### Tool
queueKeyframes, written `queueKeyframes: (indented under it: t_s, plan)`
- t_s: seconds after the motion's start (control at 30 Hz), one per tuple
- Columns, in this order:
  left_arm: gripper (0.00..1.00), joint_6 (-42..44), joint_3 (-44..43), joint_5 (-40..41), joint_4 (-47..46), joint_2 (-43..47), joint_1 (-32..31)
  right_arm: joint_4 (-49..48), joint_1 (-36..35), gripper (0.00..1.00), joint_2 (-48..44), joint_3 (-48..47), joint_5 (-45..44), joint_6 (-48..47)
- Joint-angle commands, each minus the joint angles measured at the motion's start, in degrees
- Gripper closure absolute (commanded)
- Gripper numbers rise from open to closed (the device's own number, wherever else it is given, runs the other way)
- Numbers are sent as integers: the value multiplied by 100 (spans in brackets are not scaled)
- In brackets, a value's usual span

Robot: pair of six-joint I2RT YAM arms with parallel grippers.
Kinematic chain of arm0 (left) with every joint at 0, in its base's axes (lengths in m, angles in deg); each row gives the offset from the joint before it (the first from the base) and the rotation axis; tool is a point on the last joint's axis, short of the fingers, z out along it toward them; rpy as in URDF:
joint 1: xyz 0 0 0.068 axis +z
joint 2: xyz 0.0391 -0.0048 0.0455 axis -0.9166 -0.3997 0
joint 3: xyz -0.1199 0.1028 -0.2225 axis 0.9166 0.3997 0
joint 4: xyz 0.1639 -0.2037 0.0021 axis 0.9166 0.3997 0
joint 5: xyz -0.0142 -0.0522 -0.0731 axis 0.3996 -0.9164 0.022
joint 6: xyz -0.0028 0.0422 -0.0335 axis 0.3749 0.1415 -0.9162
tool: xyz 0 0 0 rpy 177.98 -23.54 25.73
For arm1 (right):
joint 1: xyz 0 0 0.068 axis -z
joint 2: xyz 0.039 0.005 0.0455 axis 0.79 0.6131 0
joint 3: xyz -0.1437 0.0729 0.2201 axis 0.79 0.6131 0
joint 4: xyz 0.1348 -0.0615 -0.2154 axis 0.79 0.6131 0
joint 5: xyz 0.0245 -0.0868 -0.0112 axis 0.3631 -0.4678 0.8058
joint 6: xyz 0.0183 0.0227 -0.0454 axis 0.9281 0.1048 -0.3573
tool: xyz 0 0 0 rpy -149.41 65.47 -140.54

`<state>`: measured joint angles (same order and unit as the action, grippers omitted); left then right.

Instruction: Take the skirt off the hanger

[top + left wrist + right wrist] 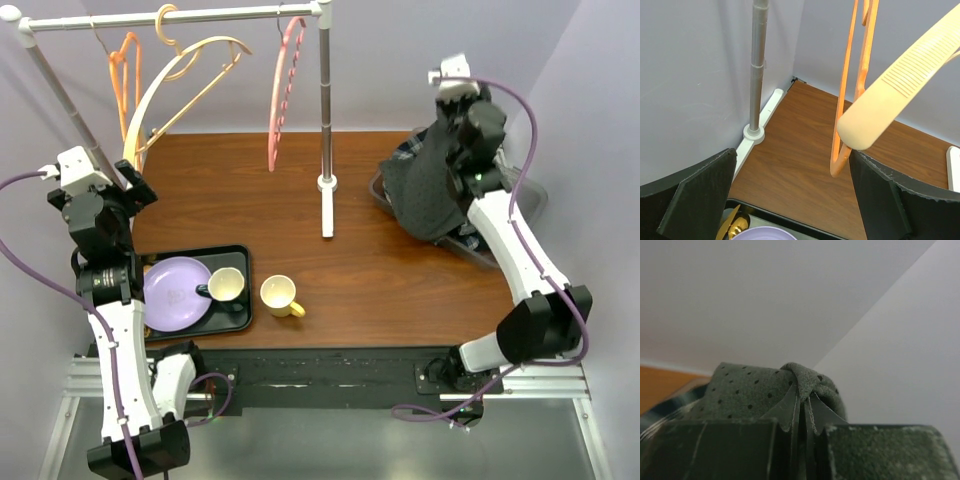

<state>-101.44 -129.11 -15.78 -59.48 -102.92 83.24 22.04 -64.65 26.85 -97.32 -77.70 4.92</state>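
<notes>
Skirt [425, 190] of dark, dotted fabric is pinched at a fold between the closed fingers of the right end effector [802, 407]. We find it held raised over a dark bin [536, 203] at the right side of the surface [380, 270]. It hangs downward from the grip. Its lower edge appears to reach the bin, though we cannot confirm contact from the overhead view.

Three hangers hang from the rail [200, 17] at the far edge: an orange hanger [125, 75], a cream hanger [190, 80] and a pink hanger [285, 90]. The skirt is well apart from all three.

We record the left end effector [795, 200] raised near the rack's left end, its fingers wide apart and gripping nothing. In its wrist view, the tip of the cream hanger lies just above the gap, in front of the orange one.

A black tray [240, 255] at the near left carries a purple plate [175, 290] and a cup [226, 285]. A yellow mug [280, 295] stands just beside the tray.
</notes>
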Motion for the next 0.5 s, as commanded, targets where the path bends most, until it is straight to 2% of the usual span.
queueKeyframes:
  t_s: [0.0, 0.23, 0.3, 0.37, 0.4, 0.47]
  plan:
    - [1, -87, 12, 36, -173, -21, -36, 132, -106, 100, -250, 1211, 293, 1556]
    - [1, 80, 319, 492, -251, 102, -317, 360, -124, 100, 690, 1470, -558, 1980]
    - [1, 150, 381, 554, -278, 129, -387, 921, -89, 100, 1084, 1278, -1004, 2277]
    - [1, 185, 407, 695, -261, 172, -423, 1587, 165, 100, 1270, 1189, -825, 2716]
    - [1, 212, 425, 739, -261, 181, -458, 1713, 314, 100, 1376, 1215, -579, 3293]
    - [1, 212, 425, 801, -252, 207, -502, 2168, 727, 100, 1701, 1206, 151, 3806]
